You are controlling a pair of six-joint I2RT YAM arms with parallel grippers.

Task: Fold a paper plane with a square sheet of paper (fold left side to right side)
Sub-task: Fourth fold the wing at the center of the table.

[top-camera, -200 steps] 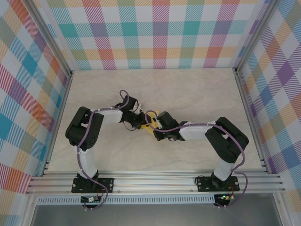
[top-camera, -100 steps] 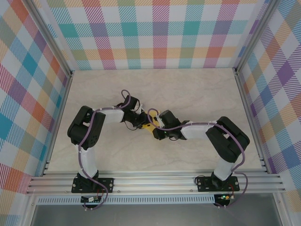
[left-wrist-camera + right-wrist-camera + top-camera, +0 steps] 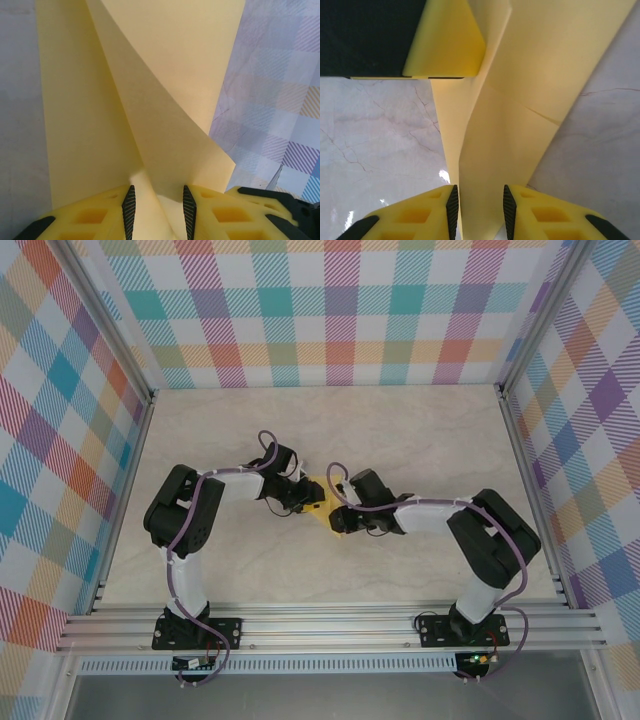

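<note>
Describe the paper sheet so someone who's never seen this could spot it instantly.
Start at the pale marbled table and go to its middle. There, between the left tool and the right tool, lies the square sheet of paper: thin, plain yellow-orange, partly folded with a raised flap, unlike the chunky yellow fingers beside it.

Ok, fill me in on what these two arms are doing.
The left gripper and the right gripper meet in the middle of the table over the yellow sheet of paper. They straddle it from opposite sides, jaws apart with paper between them. The sheet is already partly folded, with creases and a raised flap, but isn't a finished plane yet.
</note>
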